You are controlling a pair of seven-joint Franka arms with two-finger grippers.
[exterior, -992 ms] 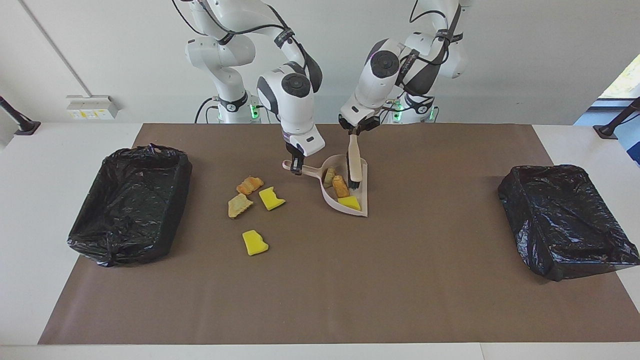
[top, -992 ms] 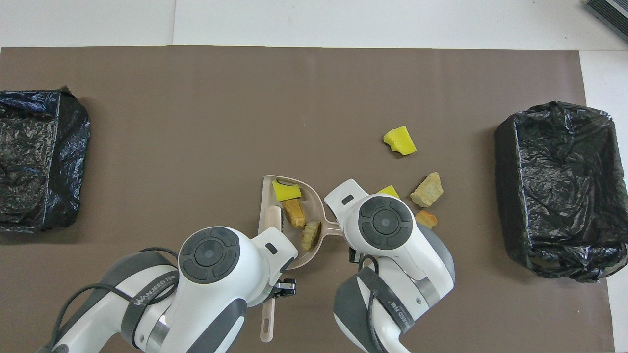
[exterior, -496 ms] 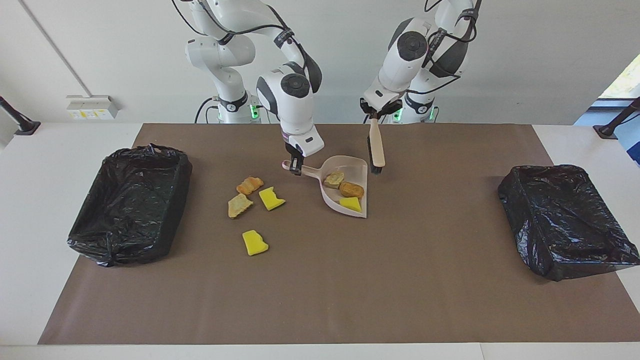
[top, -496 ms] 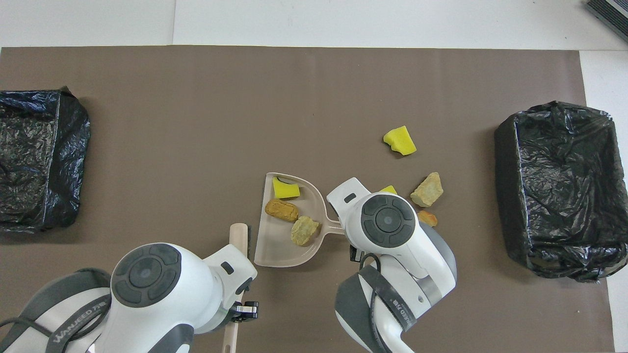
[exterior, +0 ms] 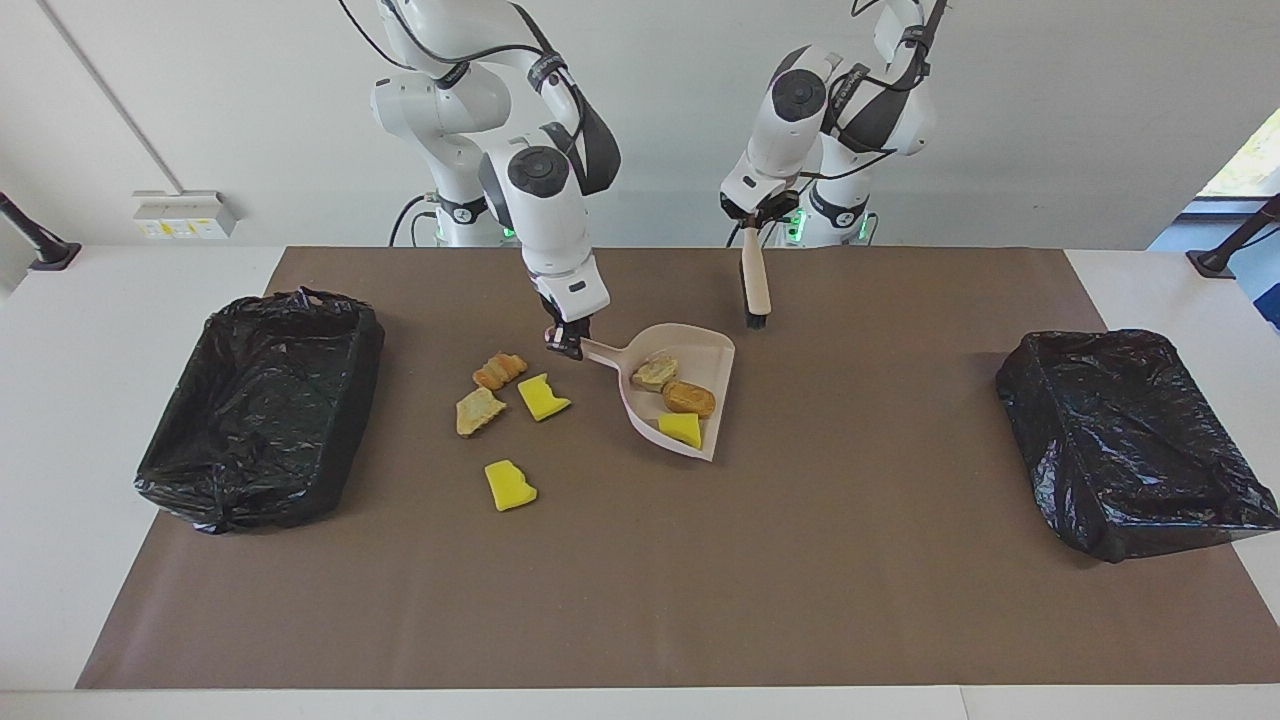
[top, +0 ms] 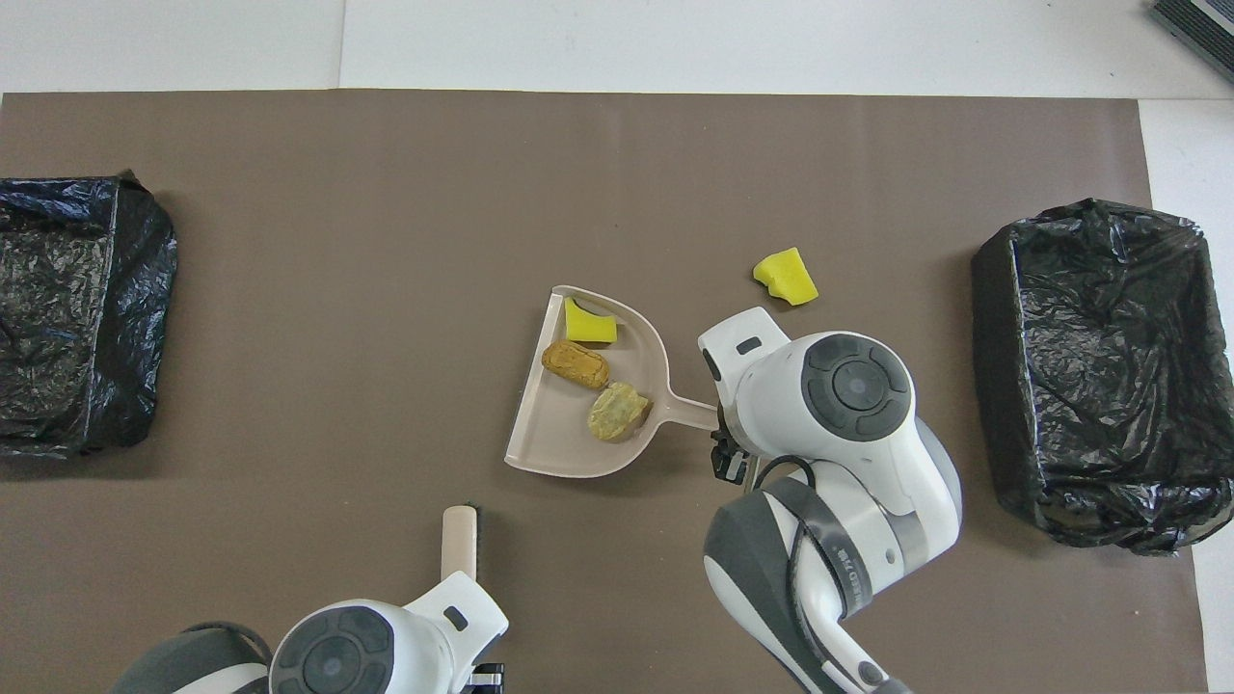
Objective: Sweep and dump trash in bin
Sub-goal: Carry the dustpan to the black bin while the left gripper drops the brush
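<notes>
1. Nearest to the robots, the left tool [exterior: 757, 226] is closed on the handle of the beige hand brush [exterior: 753, 285], which is held with its long axis almost level, bristles down, over bare brown mat [exterior: 700, 580].
2. The right tool [exterior: 566, 341] grips the handle end of the beige dustpan [exterior: 700, 350], raised over the mat. Its handle points toward the right arm's end of the desk [exterior: 60, 330], its open lip toward the left arm's end.
3. Three trash pieces [exterior: 680, 398] lie in the pan; four loose scraps [exterior: 520, 400] lie on the mat beside it, toward the right arm's end.
4. A black-lined bin [exterior: 260, 405] stands at that end, a second bin [exterior: 1125, 435] at the other.
5. Farther out, the mat is open up to its edge.
</notes>
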